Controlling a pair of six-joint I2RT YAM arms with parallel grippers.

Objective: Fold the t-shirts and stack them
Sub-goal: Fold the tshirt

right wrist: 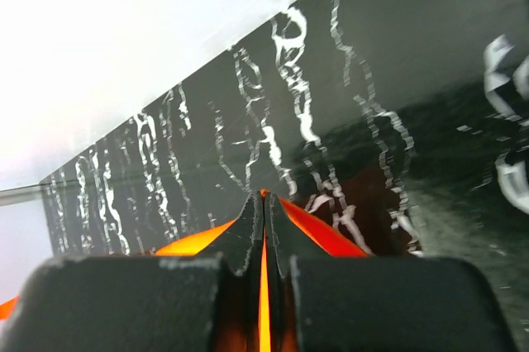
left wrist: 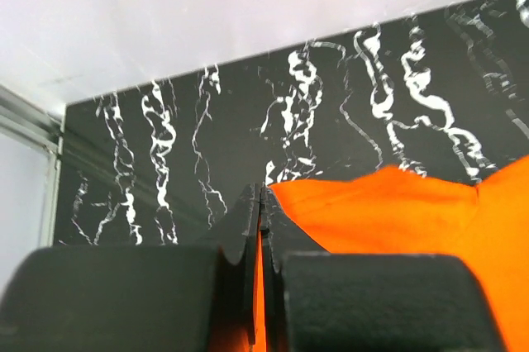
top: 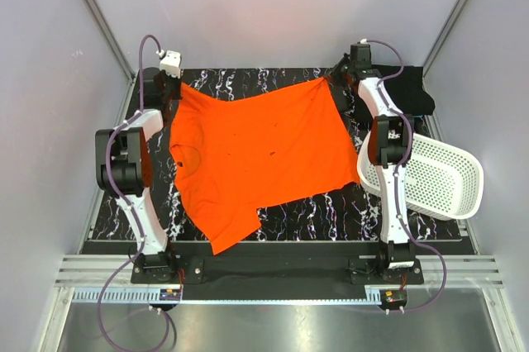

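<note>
1. now, my left gripper is clamped on the far left corner of the orange t-shirt.
2. my right gripper is clamped on its far right corner.
3. it lies spread on the marbled table; the black t-shirt sits folded far right, beyond the white basket.

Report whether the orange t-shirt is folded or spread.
Spread, not folded. The orange t-shirt lies open across the table, its far corners pinched by the left end effector and right end effector.
</note>
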